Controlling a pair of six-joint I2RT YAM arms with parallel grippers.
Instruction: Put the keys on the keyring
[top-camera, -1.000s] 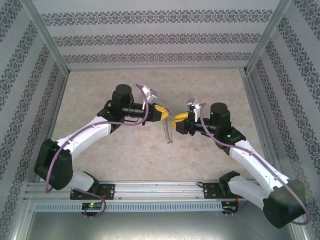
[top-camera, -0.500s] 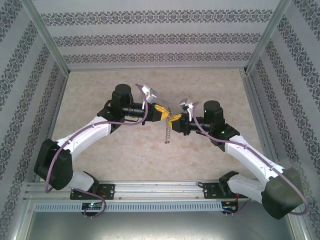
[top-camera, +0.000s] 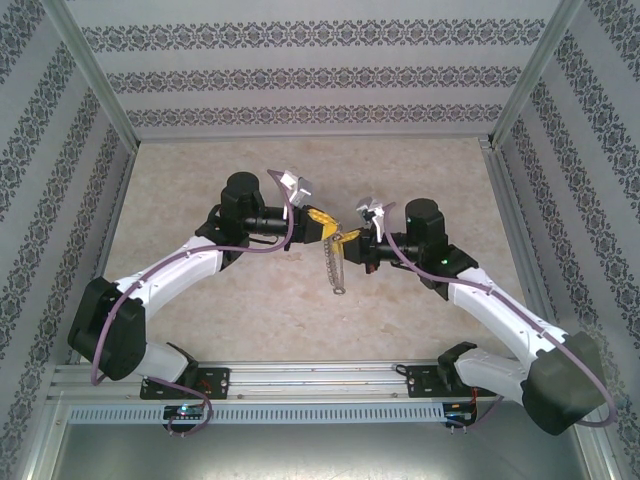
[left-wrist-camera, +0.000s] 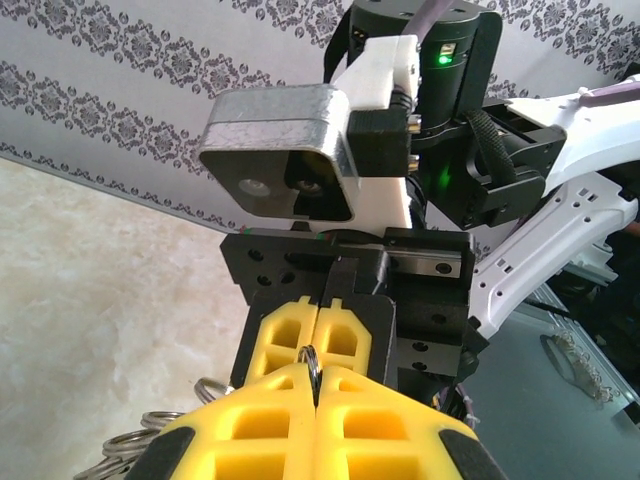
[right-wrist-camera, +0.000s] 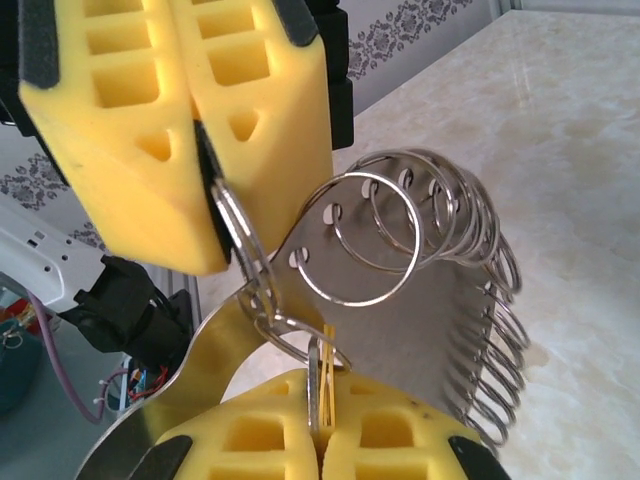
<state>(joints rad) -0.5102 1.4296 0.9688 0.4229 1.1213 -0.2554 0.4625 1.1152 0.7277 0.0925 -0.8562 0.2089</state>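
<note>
Now, nearest the right wrist camera, the right tool (right-wrist-camera: 322, 405) has its yellow pads pressed fully together on a wire loop at one end of the keyring (right-wrist-camera: 400, 330) — a flat grey plate strung with a row of loops — with a thin yellow sliver in the same pinch that may be a key (right-wrist-camera: 328, 362), though it is too edge-on to tell. Just beyond, the left tool (right-wrist-camera: 203, 195) is likewise closed, nipping a neighbouring loop, so the keyring hangs from the two, its free end drooping toward the surface (right-wrist-camera: 560, 120). Seen from above, the right tool has closed in on the left over the last second: a gap then, the pad tips almost touching now, and the dangling plate has swung a little. I judge this to be the threading stage, with the ends brought together but no key visibly riding on a loop yet.
</note>
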